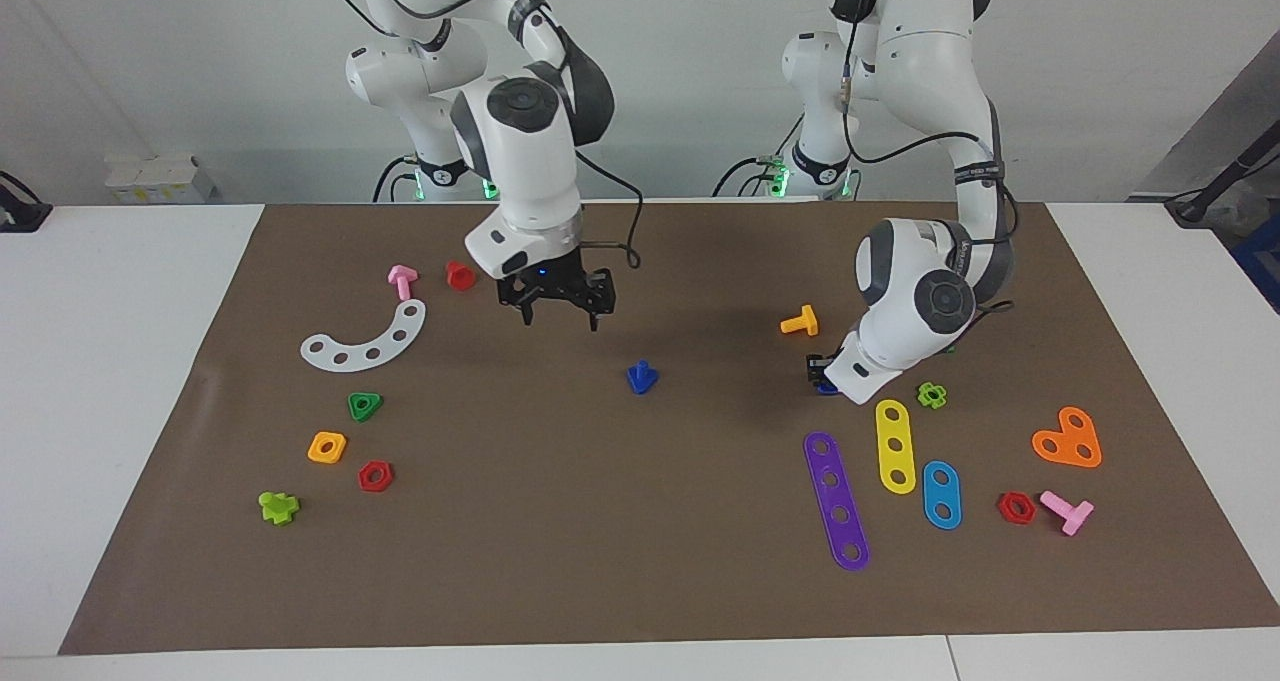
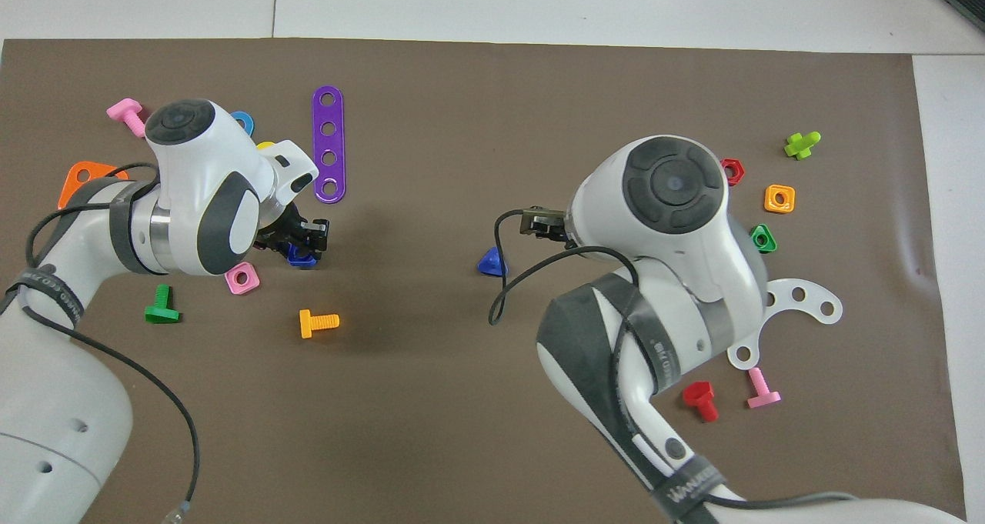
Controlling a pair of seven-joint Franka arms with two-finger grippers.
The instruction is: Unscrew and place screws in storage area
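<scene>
The dark-blue screw (image 1: 641,377) stands on its flat triangular head, shank up, alone in the middle of the brown mat (image 1: 640,581). It also shows in the overhead view (image 2: 491,262). My right gripper (image 1: 562,319) hangs open and empty above the mat, over a spot about as far from the robots as the screw and toward the right arm's end. My left gripper (image 1: 820,373) is down at the mat near the left arm's end. It is shut on a small blue nut (image 2: 300,258), which is partly hidden by the fingers.
An orange bolt (image 1: 799,321) lies beside the left gripper. Purple (image 1: 836,501), yellow (image 1: 895,445) and blue (image 1: 941,494) strips lie farther out. A pink nut (image 2: 242,278) and a green bolt (image 2: 161,308) lie by the left wrist. A white curved strip (image 1: 365,341), a red bolt (image 1: 459,275) and several nuts lie at the right arm's end.
</scene>
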